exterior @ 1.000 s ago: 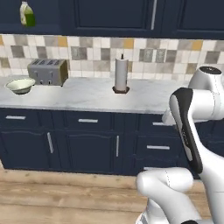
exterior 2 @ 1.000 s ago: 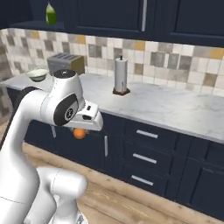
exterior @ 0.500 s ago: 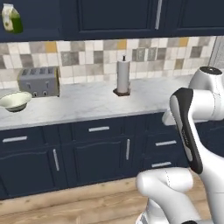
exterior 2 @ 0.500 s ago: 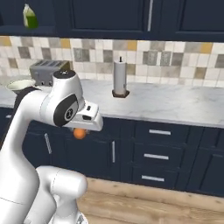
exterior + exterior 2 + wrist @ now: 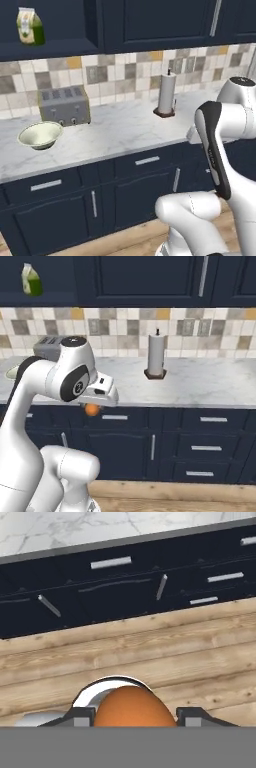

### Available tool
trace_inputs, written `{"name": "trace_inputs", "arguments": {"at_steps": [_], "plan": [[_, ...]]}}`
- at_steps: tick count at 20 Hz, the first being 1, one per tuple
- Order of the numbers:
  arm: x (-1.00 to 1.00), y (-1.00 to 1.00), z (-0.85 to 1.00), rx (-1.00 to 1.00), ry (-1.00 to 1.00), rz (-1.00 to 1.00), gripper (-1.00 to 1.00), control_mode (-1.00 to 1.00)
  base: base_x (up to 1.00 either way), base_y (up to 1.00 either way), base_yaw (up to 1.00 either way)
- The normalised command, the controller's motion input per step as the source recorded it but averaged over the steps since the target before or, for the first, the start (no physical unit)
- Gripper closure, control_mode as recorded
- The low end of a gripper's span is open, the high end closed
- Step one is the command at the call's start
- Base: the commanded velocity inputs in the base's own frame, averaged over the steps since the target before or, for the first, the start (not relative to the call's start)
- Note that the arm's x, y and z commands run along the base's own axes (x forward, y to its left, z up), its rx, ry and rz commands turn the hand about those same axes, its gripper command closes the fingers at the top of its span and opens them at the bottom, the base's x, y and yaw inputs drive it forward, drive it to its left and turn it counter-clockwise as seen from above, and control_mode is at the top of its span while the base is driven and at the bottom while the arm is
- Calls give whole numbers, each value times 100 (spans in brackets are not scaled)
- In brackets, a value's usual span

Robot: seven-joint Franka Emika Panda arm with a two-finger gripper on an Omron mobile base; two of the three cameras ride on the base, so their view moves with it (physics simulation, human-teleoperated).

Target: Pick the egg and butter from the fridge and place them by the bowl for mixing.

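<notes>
Egg, orange-brown, sat clamped between the tool's two dark fingertips, one at each side of it; the right base view showed it as a small orange spot under the hand. Below the tool lay wooden floor, and ahead of it navy cabinet drawers under the marble worktop. Bowl stood on that worktop well off from the tool, just in front of the toaster. Paper towel roll stood upright farther along.
</notes>
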Motion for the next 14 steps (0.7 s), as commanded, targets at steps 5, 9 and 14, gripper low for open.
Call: {"name": "trace_inputs", "arguments": {"at_steps": [5,9,14], "plan": [[0,0,0,0,0,0,100,100,61,63,8],[0,0,0,0,0,0,100,100,60,60,11],[0,0,0,0,0,0,100,100,11,58,10]]}}
